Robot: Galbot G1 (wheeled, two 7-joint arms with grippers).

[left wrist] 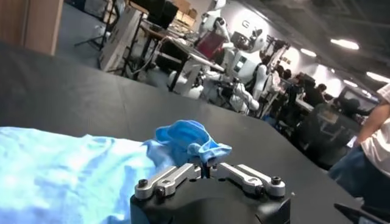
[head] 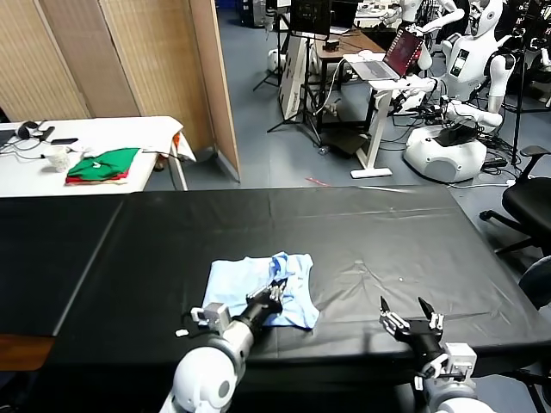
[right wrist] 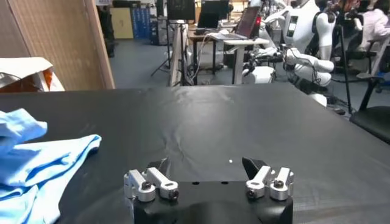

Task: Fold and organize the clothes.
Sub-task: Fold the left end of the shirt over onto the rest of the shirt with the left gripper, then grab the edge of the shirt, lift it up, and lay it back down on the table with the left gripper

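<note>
The pale light-blue T-shirt (head: 258, 288) lies crumpled on the black table (head: 362, 232), near its front edge and left of centre. My left gripper (head: 277, 286) is shut on a bunched fold of the shirt (left wrist: 194, 141), which stands up a little from the rest of the fabric (left wrist: 67, 176). The left gripper (left wrist: 205, 169) shows its jaws closed together on that fold. My right gripper (head: 406, 311) hovers open near the front right of the table, with nothing between its fingers. In the right wrist view the right gripper (right wrist: 206, 165) is over bare table, with the shirt (right wrist: 36, 161) off to one side.
A white table (head: 103, 133) at the back left holds green-and-red folded garments (head: 103, 165) and small items. Wooden screens (head: 129, 52) stand behind it. Desks, a laptop (head: 398, 53) and white robots (head: 456, 95) fill the room beyond. An office chair (head: 529, 202) is at the right.
</note>
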